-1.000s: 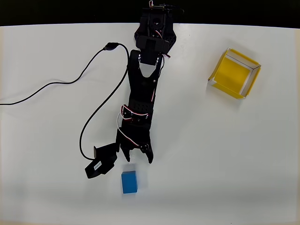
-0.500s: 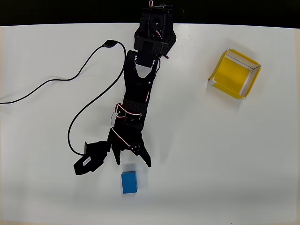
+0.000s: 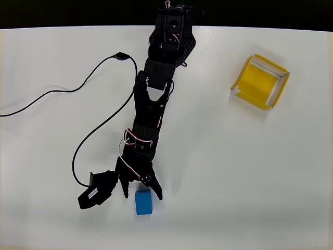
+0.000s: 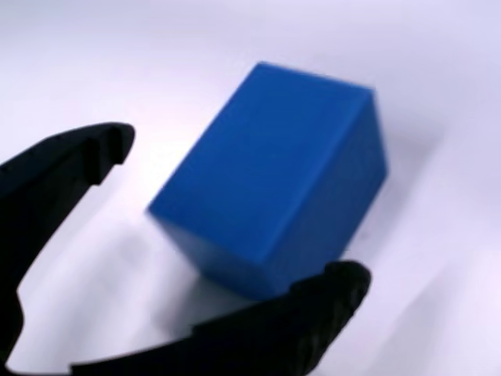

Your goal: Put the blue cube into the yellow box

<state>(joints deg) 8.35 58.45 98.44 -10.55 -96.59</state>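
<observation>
- Spread wide: claw (image 3: 141, 194) at the end of the black arm (image 3: 151, 112), stretched from the counter's far edge down toward the near edge in the overhead view.
- Just beyond the fingertips, blue cube (image 3: 143, 202) flat on the white counter (image 3: 250, 172), near the lower edge of the overhead view; top end of the block between the two finger tips, contact not discernible from above.
- In the wrist view, blue cube (image 4: 278, 200) large and close, set at an angle, one dark finger (image 4: 66, 176) off to its left with bare counter between, the other finger (image 4: 313, 317) curving under its lower corner, seemingly just short of it or grazing it; cannot tell which.
- Far off at upper right of the overhead view, yellow box (image 3: 260, 80), open top up, turned at an angle, well apart from cube and arm.
- Nothing lying between cube and box but bare white counter.
- Left of the arm, black cable (image 3: 67, 91) looping across the counter from the left edge to a small dark module (image 3: 96, 190) beside the claw; clear of the cube.
</observation>
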